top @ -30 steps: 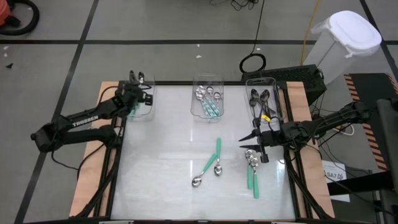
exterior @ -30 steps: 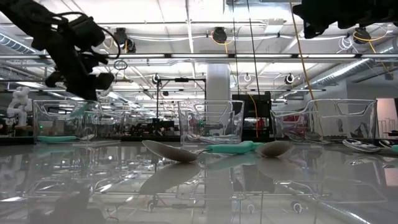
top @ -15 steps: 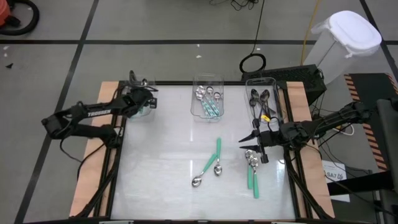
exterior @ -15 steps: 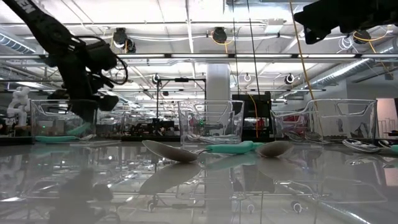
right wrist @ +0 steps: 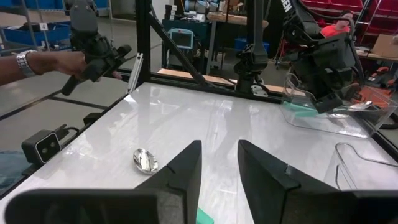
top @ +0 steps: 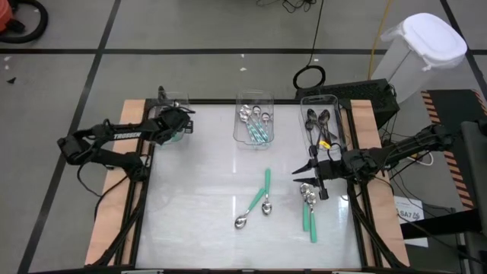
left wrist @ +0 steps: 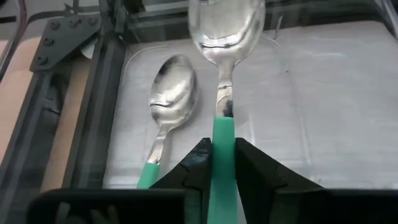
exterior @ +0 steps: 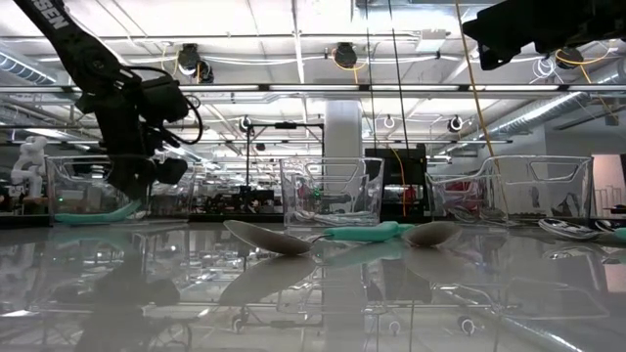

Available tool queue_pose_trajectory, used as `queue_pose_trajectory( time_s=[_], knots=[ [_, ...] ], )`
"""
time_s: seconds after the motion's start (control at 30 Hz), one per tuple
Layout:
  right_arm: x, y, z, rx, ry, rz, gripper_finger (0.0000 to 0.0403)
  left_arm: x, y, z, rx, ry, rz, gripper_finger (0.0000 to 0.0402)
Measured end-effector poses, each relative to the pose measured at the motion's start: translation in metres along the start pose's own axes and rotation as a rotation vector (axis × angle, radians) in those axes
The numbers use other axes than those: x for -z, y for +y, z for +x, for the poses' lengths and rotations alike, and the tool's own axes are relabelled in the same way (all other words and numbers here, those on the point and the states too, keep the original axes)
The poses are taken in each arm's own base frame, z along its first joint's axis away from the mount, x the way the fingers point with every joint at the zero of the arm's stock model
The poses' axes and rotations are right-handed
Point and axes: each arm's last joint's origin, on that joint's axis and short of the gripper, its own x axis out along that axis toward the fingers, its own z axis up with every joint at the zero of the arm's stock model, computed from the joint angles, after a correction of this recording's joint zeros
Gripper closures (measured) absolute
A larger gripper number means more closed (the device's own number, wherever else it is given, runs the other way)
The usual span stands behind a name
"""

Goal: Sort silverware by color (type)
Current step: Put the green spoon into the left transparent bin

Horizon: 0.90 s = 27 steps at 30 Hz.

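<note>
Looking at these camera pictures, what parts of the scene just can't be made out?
- Left bin, high view: the left gripper, shut on a teal-handled spoon, covers its contents.
- Right bin, high view: the dark spoons overlap; no count possible.
- Person's hand, right wrist view: the picture's edge cuts off the rest.

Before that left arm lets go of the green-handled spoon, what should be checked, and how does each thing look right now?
1. Left gripper grips the teal-handled spoon: ok.
2. Spoon is over the left bin: ok.
3. That bin already holds a matching teal spoon: ok.
4. Held spoon low enough to drop gently: ok.
5. Right gripper waits open, away by the spoons at the table's right: ok.
6. Person's hand stays off the table: ok.
</note>
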Motion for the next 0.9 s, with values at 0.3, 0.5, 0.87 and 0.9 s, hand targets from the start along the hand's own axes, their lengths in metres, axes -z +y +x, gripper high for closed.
queue_pose_trajectory(
  time_s=[0.3,0.5,0.87,0.9],
  knots=[
    [0.000,0.000,0.000,0.000,0.000,0.000,0.0303,-0.004,-0.002,0.000,0.003,-0.034,-0.016,0.0252],
    [0.000,0.000,0.000,0.000,0.000,0.000,0.0303,-0.015,-0.009,-0.008,0.021,-0.054,0.044,0.0241],
    [0.009,-0.003,0.000,0.110,0.094,0.010,0.0303,-0.055,-0.046,-0.072,0.134,-0.058,0.366,0.0240],
    [0.010,-0.003,0.001,0.119,0.102,0.013,0.0303,-0.055,-0.049,-0.079,0.153,-0.054,0.399,0.0240]
  ],
)
